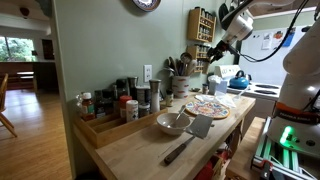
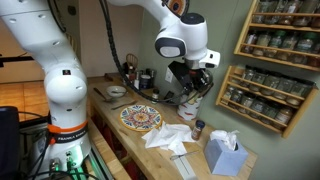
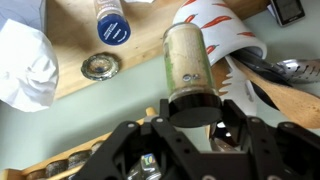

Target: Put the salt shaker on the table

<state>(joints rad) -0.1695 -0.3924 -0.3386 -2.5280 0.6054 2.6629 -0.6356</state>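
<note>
we're holding the salt shaker (image 3: 188, 60) by its dark cap, fingers (image 3: 235, 130) closed snug on it, up in the air over the table (image 3: 140, 60) near the back wall. for the set-down we'd aim for bare wood away from the blue-capped bottle (image 3: 113, 22) and tissue (image 3: 25, 65), lower slowly, and release only once the base is flat. it's a tall cylinder with a pale speckled body, so probably tippy.
</note>
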